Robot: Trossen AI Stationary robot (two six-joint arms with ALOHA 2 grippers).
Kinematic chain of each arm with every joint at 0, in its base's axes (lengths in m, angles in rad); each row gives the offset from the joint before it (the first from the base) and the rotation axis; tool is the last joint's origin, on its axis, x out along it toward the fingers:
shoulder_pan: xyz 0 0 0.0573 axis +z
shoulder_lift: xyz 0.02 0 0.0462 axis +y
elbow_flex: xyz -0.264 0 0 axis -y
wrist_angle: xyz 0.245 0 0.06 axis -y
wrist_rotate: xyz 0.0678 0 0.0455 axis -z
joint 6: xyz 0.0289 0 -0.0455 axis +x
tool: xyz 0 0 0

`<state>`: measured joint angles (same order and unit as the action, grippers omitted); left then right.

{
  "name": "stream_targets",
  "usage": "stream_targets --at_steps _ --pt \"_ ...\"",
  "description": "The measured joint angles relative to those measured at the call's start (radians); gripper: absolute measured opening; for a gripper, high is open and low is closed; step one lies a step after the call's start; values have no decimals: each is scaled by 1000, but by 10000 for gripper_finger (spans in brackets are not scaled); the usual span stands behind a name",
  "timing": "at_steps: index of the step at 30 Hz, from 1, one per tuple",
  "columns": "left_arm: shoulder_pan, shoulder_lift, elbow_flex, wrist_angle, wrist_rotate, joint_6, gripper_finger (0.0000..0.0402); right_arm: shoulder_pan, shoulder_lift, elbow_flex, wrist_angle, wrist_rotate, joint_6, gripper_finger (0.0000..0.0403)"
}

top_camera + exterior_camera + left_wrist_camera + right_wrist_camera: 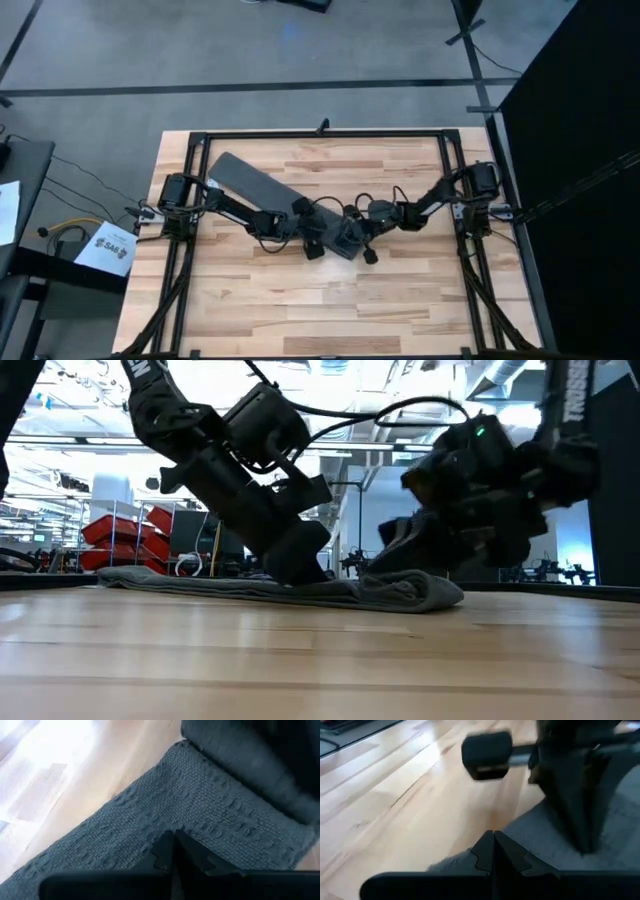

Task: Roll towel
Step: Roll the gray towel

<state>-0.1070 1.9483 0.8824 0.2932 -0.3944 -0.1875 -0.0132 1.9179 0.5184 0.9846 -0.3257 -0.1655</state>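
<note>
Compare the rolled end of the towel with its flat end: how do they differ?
The rolled end is thick and rounded; the flat end lies thin on the table. The rolled end sits mid-table between both end effectors, left and right; the flat end reaches toward the table's far left corner. Both are the same dark grey cloth.

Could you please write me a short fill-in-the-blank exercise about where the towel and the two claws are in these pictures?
1. The dark grey towel lies on a ____ table.
2. The end of the towel already rolled up is the one nearer the ____ arm's base.
3. In its wrist view, the left claw has its fingers ____ over the cloth.
4. The right claw points at the towel's ____ end.

Missing words: wooden; right; shut; rolled
</note>
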Motion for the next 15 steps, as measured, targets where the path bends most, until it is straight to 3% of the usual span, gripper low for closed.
stream_targets --at_steps 15 --pt "-6 -1 -9 -11 4 62 6 -55 57 51 1 -143 -61 0"
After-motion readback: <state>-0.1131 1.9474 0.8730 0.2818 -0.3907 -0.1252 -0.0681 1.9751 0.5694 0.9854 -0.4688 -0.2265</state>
